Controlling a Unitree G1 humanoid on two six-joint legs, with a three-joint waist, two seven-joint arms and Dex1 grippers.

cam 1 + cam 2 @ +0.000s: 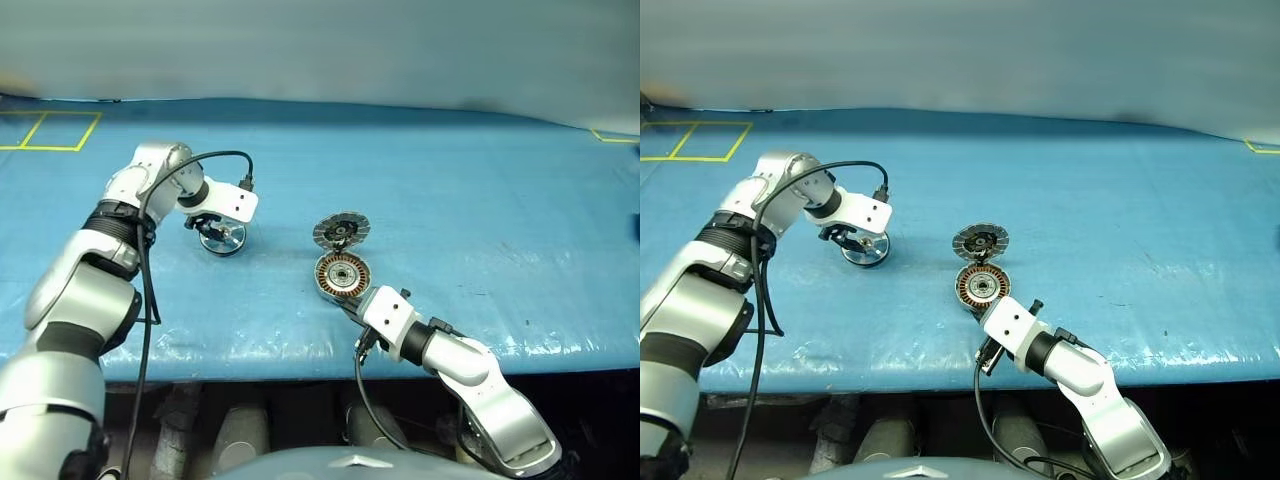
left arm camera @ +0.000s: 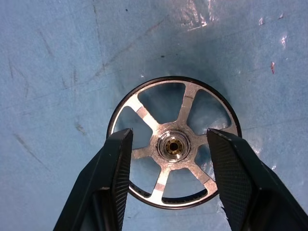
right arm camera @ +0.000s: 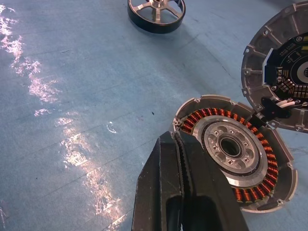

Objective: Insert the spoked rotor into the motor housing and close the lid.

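Blue table (image 1: 480, 210): spoked rotor (image 2: 174, 142) lies under left hand (image 2: 169, 185).

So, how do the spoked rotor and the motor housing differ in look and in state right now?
The spoked rotor is an open wheel: dark rim, silvery spokes, gaps showing the blue table. The motor housing is filled with copper-coloured coils around a silver centre.
The rotor lies between the open left gripper's fingers; the housing lies beside the shut right gripper.
The housing has the lid joined at its edge, open; the rotor lies alone.
Both are round and lie flat.
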